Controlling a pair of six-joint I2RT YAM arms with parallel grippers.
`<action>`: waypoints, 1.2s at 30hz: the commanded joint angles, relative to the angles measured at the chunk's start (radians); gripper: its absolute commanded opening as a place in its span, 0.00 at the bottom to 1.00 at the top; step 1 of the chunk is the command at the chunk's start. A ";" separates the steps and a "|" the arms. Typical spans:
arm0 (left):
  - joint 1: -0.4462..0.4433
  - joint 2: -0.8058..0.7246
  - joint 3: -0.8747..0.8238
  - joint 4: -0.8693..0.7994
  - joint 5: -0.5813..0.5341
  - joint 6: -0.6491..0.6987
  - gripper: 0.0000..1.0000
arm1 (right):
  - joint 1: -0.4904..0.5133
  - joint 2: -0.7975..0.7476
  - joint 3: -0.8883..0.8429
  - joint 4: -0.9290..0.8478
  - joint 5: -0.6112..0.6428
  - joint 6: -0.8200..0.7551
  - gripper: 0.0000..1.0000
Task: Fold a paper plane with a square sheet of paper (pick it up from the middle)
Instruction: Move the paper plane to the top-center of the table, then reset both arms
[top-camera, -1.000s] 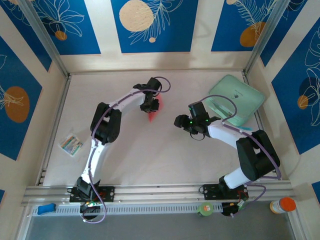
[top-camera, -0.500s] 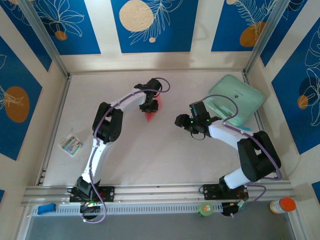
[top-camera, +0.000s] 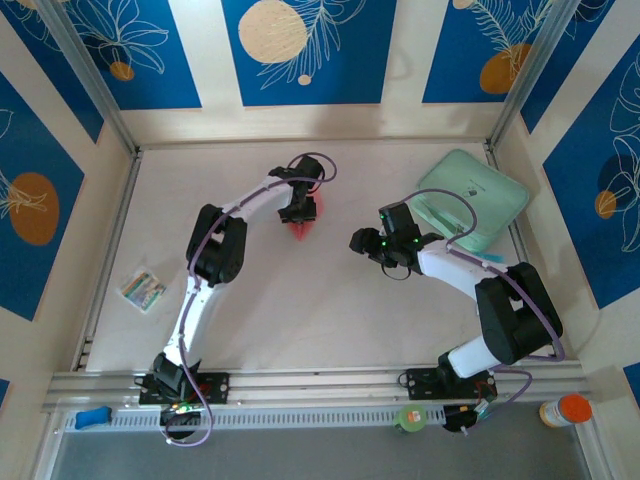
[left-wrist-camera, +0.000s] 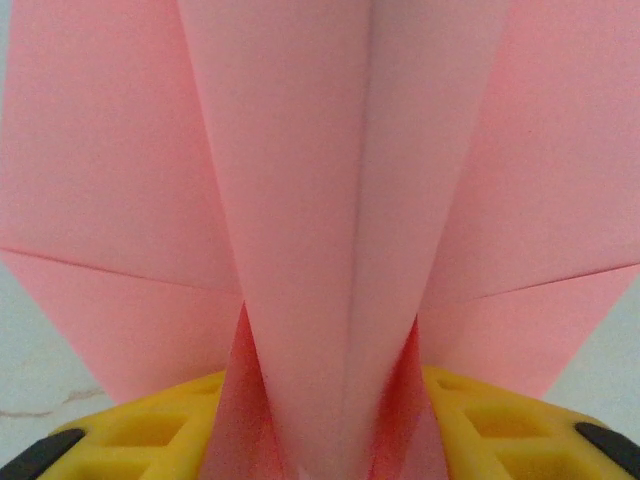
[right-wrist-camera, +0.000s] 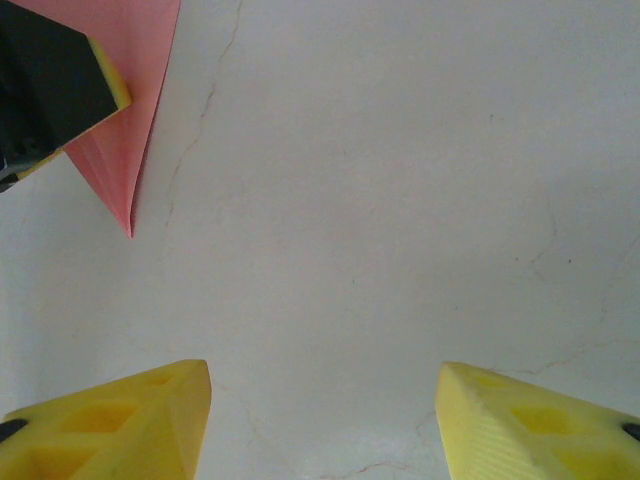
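we see the paper plane (left-wrist-camera: 340, 200) toward the far middle of the table (top-camera: 250, 300), its centre fold between our left gripper's (top-camera: 297, 212) fingers; pinched or not, we cannot tell. our right gripper (right-wrist-camera: 325, 420) hangs released near its tip

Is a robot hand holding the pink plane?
The paper plane has its centre fold inside the left gripper; whether gripped cannot be told. The right gripper holds nothing.

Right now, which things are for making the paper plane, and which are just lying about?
For the job:
- pink paper plane

Just lying about:
- mint-green pad
- small colourful packet
- orange-capped bottle
- small blue object
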 joint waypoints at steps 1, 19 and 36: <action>0.020 0.071 0.006 -0.043 -0.019 -0.030 0.46 | -0.006 -0.019 -0.011 -0.013 0.008 -0.005 0.61; 0.013 -0.027 0.070 -0.064 -0.009 0.010 0.49 | -0.004 -0.031 0.009 -0.019 0.021 -0.008 0.62; 0.021 -0.503 -0.268 0.132 -0.117 0.018 0.64 | -0.015 -0.196 0.105 -0.171 0.216 -0.131 0.81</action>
